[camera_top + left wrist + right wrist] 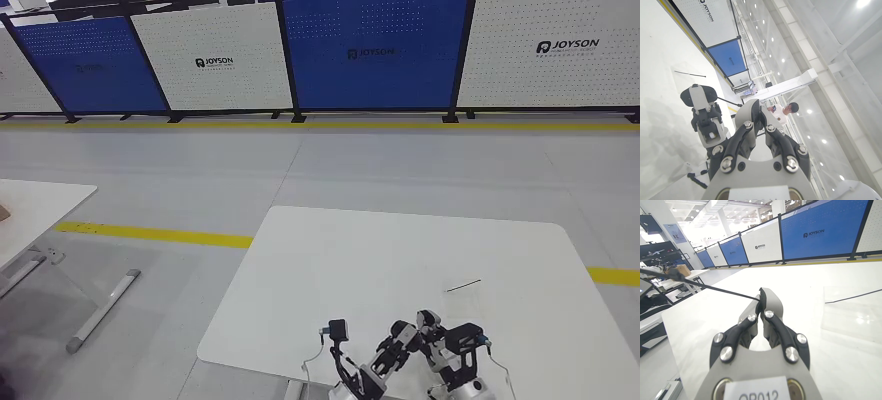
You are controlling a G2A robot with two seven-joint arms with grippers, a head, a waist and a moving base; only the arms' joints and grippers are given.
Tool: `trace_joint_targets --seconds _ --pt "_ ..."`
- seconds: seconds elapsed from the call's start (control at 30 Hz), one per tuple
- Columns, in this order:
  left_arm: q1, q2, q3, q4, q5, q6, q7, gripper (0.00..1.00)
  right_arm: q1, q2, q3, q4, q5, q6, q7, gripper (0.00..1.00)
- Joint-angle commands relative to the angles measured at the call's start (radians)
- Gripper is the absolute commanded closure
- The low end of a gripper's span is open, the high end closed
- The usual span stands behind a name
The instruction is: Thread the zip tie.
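Observation:
A black zip tie [719, 289] hangs in the air above the white table [400, 260], and my right gripper [760, 300] is shut on one end of it. Its head [676, 274] sits far along the strap, which carries on past it. In the left wrist view the same zip tie [728, 101] leaves the right gripper [698, 94] and runs in behind a finger [745, 111] of my left gripper [758, 111]. That gripper is shut, with the strap leading straight to its pads. Both arms [420, 350] are at the table's near edge.
A second zip tie [463, 287] lies loose on a clear plastic sheet [851, 317] on the table's right half, seen also in the wrist views [853, 296] [690, 74]. Blue and white partition panels [370, 55] stand behind. Another table [30, 205] is at the far left.

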Motion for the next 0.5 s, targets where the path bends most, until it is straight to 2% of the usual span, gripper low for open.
trace_joint_targets --seconds 0.0,0.03,0.23,0.47 --pt "-0.009 -0.002 -0.003 0.008 0.000 0.000 0.027 1.00 -0.005 0.000 0.007 -0.007 0.024 -0.003 -0.007 0.56" --pt "-0.013 -0.003 -0.003 0.010 0.006 0.000 0.048 1.00 -0.009 0.000 0.012 -0.011 0.035 -0.004 -0.012 0.00" --pt "-0.050 -0.016 -0.003 0.037 0.000 0.000 0.166 1.00 -0.051 0.005 0.066 -0.040 0.134 -0.043 -0.103 0.00" --pt "-0.081 -0.026 -0.016 0.067 -0.027 0.000 0.233 1.00 -0.095 0.012 0.139 -0.057 0.225 -0.097 -0.158 0.00"
